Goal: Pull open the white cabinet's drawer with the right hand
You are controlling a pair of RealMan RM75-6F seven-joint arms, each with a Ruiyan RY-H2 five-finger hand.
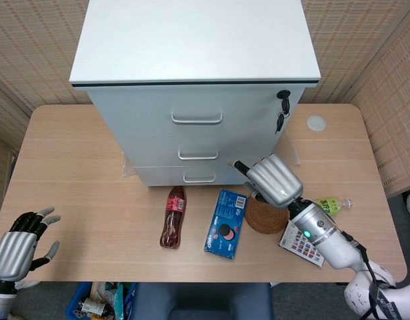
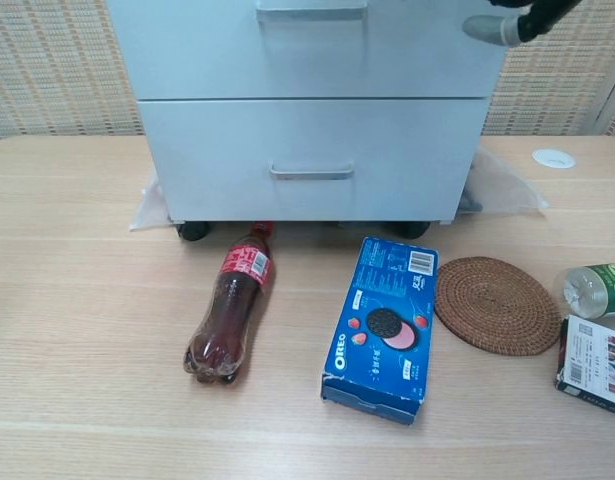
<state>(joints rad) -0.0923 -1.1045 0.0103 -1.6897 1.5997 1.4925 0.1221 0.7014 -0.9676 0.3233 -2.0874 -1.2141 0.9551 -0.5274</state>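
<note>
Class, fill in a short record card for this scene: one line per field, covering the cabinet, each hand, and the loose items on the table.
cabinet: white cabinet on the table, all three drawers shut
right hand: right hand raised in front of the cabinet's lower right, above the woven coaster, holding nothing, no handle touched
left hand: left hand at the table's near left edge, fingers apart, empty
lying items: cola bottle, Oreo box, green bottle, card pack
keys: hanging in the cabinet's lock
</note>
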